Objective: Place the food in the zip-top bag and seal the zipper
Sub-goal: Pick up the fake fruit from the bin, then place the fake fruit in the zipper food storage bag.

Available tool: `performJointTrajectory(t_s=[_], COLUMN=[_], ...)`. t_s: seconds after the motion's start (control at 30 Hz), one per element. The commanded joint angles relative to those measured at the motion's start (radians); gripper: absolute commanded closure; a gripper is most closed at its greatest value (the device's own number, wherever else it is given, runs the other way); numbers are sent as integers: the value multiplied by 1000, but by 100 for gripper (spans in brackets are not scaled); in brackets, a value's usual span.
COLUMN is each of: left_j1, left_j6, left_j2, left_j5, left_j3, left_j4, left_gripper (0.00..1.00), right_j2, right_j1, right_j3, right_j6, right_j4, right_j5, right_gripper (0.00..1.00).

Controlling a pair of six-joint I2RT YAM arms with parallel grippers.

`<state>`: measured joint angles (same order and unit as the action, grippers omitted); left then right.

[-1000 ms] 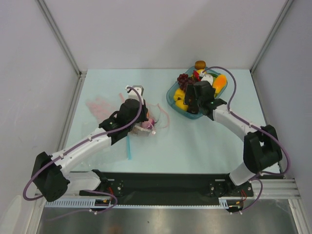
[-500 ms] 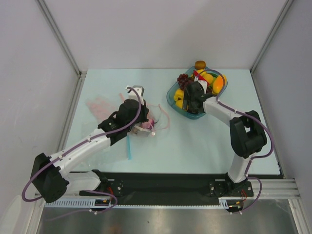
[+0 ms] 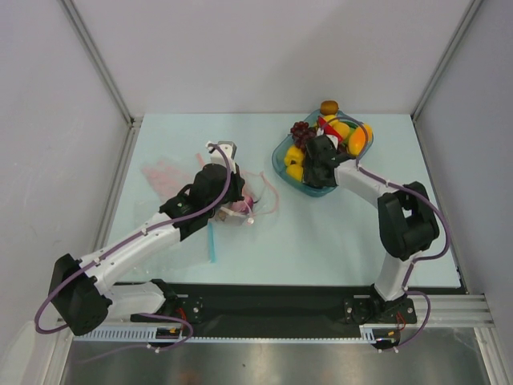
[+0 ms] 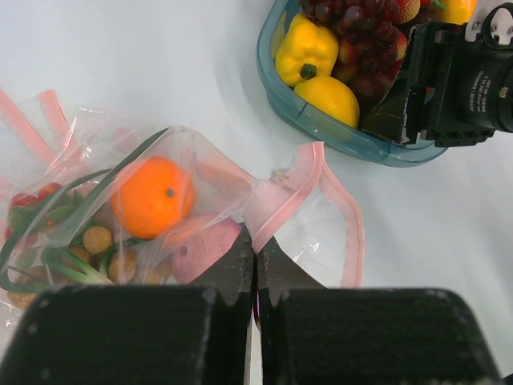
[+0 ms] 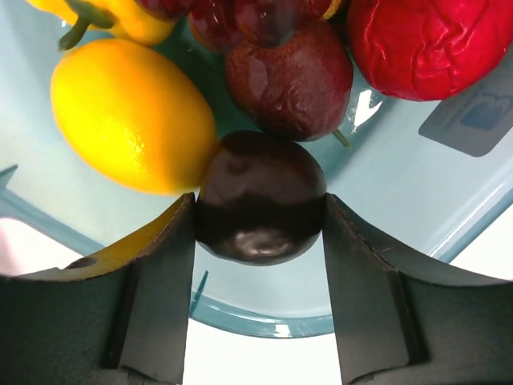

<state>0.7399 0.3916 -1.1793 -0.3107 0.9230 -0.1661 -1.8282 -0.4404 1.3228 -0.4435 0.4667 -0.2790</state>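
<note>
The clear zip-top bag lies on the table with an orange, a pink piece and a green stalk inside. My left gripper is shut on the bag's pink zipper at the mouth, which stands open. In the top view the bag lies just right of the left gripper. My right gripper is down in the teal tray, its fingers touching both sides of a dark purple round fruit next to a lemon.
The tray at the back right also holds a yellow pepper, dark grapes, a red piece and an orange piece. A brown item stands behind the tray. A light-blue strip lies near the left arm.
My right gripper has moved down into the tray and closed its jaws onto the dark purple fruit. The left gripper and the bag have not moved.
</note>
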Motion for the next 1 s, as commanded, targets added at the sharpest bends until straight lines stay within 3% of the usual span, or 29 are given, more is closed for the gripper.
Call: performJointTrajectory(t_s=[0.0, 0.3, 0.43, 0.57, 0.77, 0.97], left_j1=[7, 10, 10, 10, 12, 24], left_j6=[-3, -5, 3, 4, 15, 20], left_j2=[21, 7, 4, 21, 53, 75], left_j5=[-2, 13, 4, 7, 57, 111], left_j3=[5, 16, 27, 27, 16, 8], left_j4=[33, 30, 14, 11, 17, 39], left_gripper=[98, 98, 99, 100, 100, 99], right_j2=[130, 424, 564, 685, 738, 634], right_j1=[-17, -185, -282, -352, -379, -402], right_j3=[-57, -311, -457, -553, -646, -656], right_j6=[31, 199, 310, 347, 345, 284], right_j4=[-80, -384, -633, -756, -905, -1039], right_j5=[73, -18, 38, 87, 202, 241], right_gripper=[54, 57, 57, 57, 58, 59])
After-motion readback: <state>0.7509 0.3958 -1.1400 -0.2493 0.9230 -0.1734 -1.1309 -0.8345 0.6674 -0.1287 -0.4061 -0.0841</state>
